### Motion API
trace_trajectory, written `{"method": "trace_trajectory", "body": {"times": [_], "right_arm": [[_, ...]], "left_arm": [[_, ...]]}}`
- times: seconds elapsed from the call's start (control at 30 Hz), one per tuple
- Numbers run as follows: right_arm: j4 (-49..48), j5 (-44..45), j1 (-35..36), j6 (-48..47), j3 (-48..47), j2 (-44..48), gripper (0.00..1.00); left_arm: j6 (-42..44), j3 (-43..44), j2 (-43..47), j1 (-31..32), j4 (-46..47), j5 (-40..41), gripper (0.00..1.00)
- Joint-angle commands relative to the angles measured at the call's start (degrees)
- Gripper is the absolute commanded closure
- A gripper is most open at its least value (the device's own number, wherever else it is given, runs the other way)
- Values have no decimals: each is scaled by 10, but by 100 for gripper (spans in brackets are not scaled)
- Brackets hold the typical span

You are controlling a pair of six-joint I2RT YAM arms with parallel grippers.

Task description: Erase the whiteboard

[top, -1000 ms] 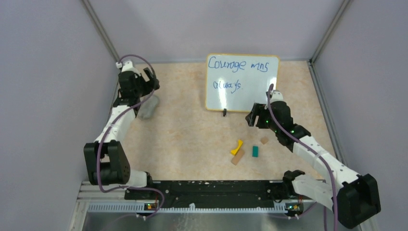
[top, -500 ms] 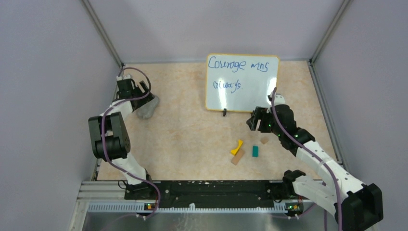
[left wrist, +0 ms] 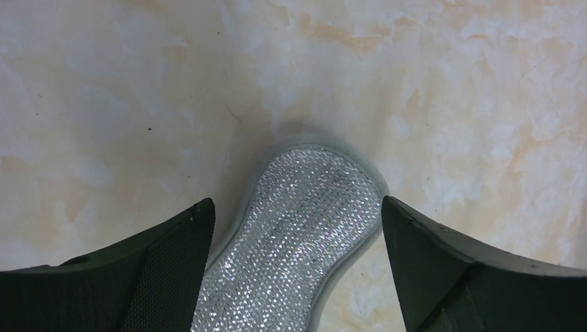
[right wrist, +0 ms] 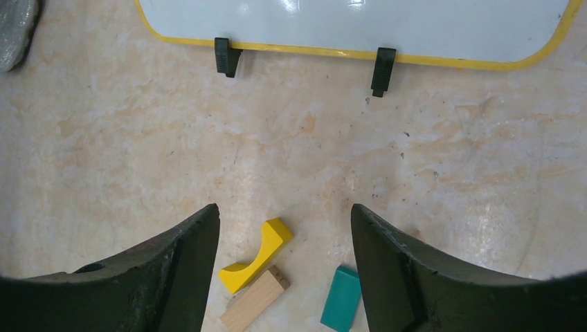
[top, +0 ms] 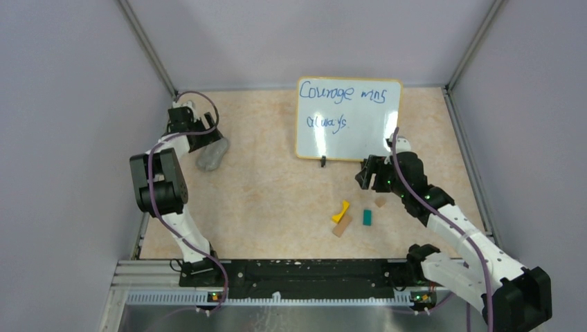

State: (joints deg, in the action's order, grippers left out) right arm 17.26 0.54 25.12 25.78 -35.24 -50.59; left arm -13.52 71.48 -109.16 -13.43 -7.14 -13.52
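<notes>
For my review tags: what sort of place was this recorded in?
Likely a lab test cell: plain grey walls enclose a marbled table, a mounting rail runs along its near edge, and the props are a whiteboard, a cloth and small blocks.

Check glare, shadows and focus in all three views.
Top external: whiteboard evenly lit, blue writing legible, no glare. Right wrist: small bright reflections on the board at the picture's top edge, yellow block sharp. Left wrist: grey cloth sharp and sparkly, soft shadow at its far end.

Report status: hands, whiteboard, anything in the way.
Left hand open over grey cloth. Right hand open, empty. Whiteboard not erased. Small blocks lie before it.
</notes>
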Motion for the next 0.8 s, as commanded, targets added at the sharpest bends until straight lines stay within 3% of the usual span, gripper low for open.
{"method": "trace_trajectory", "body": {"times": [0.0, 0.53, 0.77], "right_arm": [[-2, -3, 7, 2, -1, 10, 32], [-16, -3, 7, 11, 4, -1, 33], [-17, -3, 6, 16, 5, -3, 33]], "left_arm": [[17, 29, -27, -15, -29, -38, 12], [6, 17, -43, -16, 5, -116, 53], [-5, 28, -62, -15, -7, -141, 60]]}}
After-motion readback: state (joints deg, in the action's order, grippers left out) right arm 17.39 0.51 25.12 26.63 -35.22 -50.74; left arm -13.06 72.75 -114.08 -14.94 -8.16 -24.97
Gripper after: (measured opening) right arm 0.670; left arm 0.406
